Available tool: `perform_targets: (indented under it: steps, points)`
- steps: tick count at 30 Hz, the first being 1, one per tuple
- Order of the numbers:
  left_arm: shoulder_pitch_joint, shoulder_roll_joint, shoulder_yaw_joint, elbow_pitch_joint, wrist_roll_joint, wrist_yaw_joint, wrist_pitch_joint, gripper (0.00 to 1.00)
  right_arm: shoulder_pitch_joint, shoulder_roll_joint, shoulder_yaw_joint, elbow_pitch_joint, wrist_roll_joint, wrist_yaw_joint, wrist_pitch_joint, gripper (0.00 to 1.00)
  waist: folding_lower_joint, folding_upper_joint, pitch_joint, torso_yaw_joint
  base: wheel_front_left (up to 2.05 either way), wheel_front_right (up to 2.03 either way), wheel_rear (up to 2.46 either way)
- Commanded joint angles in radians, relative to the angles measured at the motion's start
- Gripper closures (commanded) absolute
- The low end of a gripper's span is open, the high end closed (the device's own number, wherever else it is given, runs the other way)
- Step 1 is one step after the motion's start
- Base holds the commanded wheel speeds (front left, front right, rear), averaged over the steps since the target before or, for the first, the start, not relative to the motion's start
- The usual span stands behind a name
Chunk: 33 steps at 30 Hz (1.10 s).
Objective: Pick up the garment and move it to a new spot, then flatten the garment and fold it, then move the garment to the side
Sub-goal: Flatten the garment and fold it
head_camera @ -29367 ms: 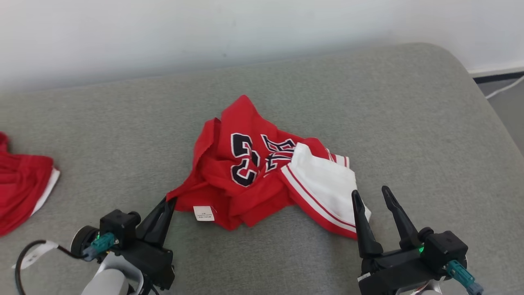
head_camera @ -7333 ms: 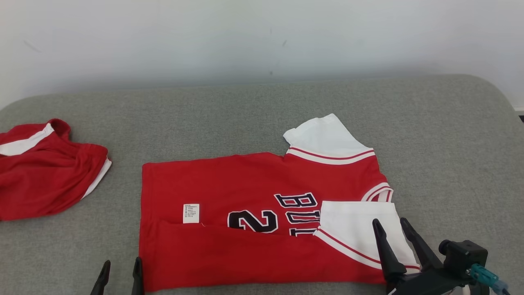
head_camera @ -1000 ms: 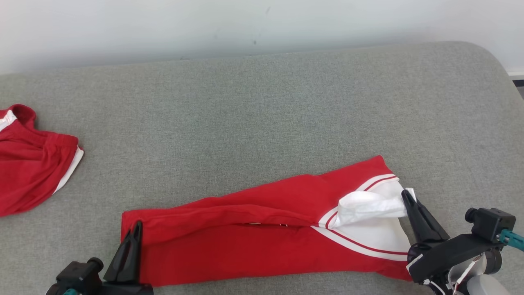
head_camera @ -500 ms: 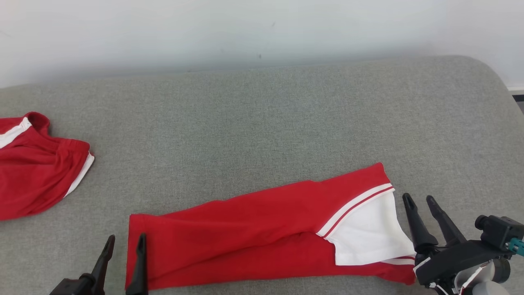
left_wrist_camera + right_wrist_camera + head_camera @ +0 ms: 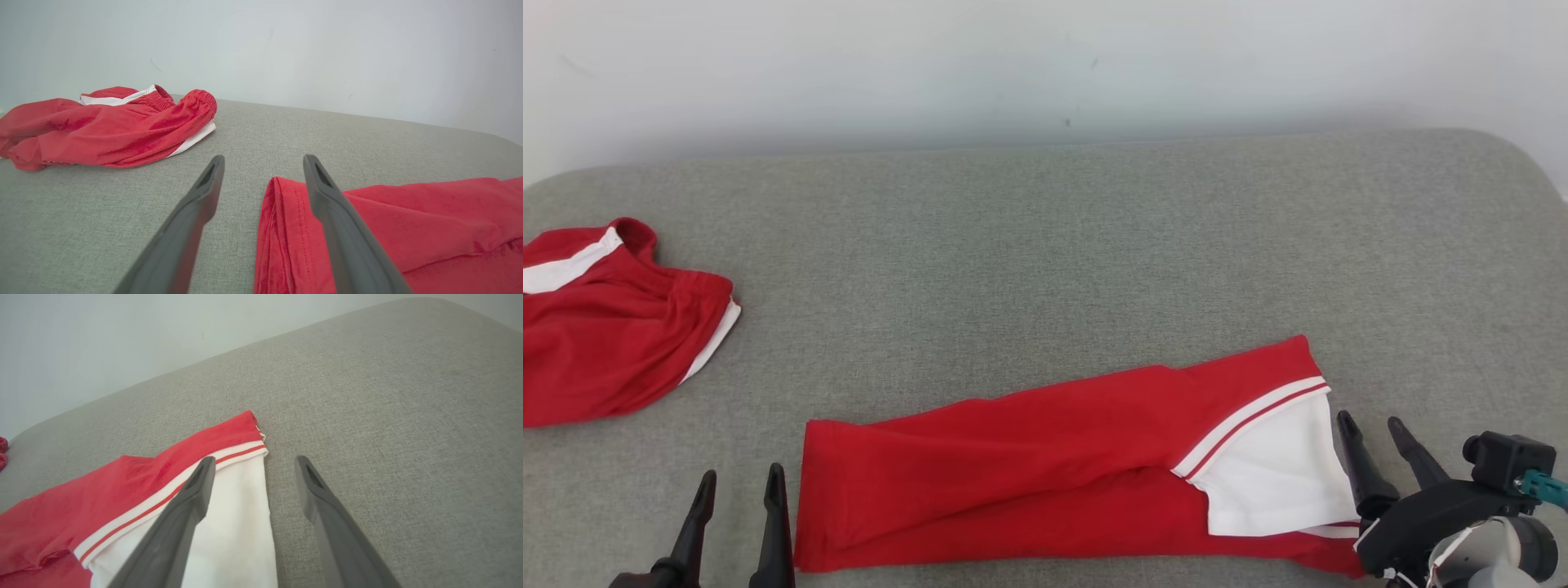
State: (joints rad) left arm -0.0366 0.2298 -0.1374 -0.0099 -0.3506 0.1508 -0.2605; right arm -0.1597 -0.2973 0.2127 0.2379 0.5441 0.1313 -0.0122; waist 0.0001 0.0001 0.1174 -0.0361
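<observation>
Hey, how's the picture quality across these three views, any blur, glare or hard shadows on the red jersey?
Head view: soft, even light, the jersey sharp, casting hardly any shadow on the grey cushion. Left wrist view: wide-angle stretch makes the left gripper loom large; the cloth beside it is crisp. Right wrist view: the white sleeve is bright but not glaring, its red stripes clear.

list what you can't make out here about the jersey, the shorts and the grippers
Red jersey: head view, inner layers covered by its own top fold; its near right corner sits behind the right gripper.
Red shorts: head view, cut off by the left edge.
Left gripper: head view, its body is cut off by the bottom edge.
</observation>
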Motion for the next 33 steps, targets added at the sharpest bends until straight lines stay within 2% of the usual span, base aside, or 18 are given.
perform_targets:
  steps: [1, 7, 17, 18, 19, 20, 21, 28, 33]
  points:
    - [0.023, -0.004, 0.009, -0.004, 0.009, -0.001, -0.004, 0.0, -0.008, 0.008, -0.003, 0.015, -0.013, -0.001, 0.013, 0.0, -0.0001, -0.0001, 0.002, 0.008, 0.0, 0.0, 0.0]
    - [0.027, -0.024, 0.035, -0.011, 0.026, -0.016, -0.004, 0.0, -0.047, 0.044, -0.037, 0.109, -0.059, -0.001, 0.055, 0.0, -0.0001, -0.0001, 0.021, 0.038, 0.0, 0.0, 0.0]
    - [0.02, -0.05, 0.066, -0.005, 0.048, -0.042, -0.005, 0.0, -0.059, 0.077, -0.015, 0.205, -0.041, -0.001, 0.126, 0.0, -0.0001, -0.0001, 0.034, 0.063, 0.0, 0.0, 0.0]
    - [0.019, -0.052, 0.069, -0.005, 0.049, -0.043, -0.005, 0.0, -0.06, 0.077, -0.009, 0.209, -0.04, -0.001, 0.128, 0.16, -0.0001, -0.0001, 0.035, 0.063, 0.0, 0.0, 0.0]
    - [0.019, -0.052, 0.069, -0.005, 0.049, -0.043, -0.005, 0.0, -0.06, 0.077, -0.009, 0.209, -0.04, -0.001, 0.128, 0.16, -0.0001, -0.0001, 0.035, 0.063, 0.0, 0.0, 0.0]
    - [0.018, -0.054, 0.072, -0.004, 0.05, -0.047, -0.005, 0.0, -0.062, 0.08, -0.005, 0.212, -0.038, 0.0, 0.127, 0.62, -0.0001, -0.0001, 0.036, 0.063, 0.0, 0.0, 0.0]
    - [0.017, -0.056, 0.074, -0.003, 0.052, -0.05, -0.005, 0.0, -0.064, 0.084, 0.002, 0.213, -0.034, 0.0, 0.127, 1.0, -0.0001, -0.0001, 0.037, 0.063, 0.0, 0.0, 0.0]
    - [0.021, -0.069, 0.095, 0.001, 0.069, -0.06, -0.005, 0.0, -0.091, 0.06, 0.003, 0.204, -0.022, -0.001, 0.077, 1.0, -0.0001, -0.0001, 0.035, 0.057, 0.0, 0.0, 0.0]
    - [0.034, -0.081, 0.11, -0.003, 0.073, -0.064, -0.005, 0.0, -0.112, 0.023, -0.044, 0.213, -0.03, -0.001, 0.053, 1.0, -0.0001, -0.0001, 0.029, 0.043, 0.0, 0.0, 0.0]
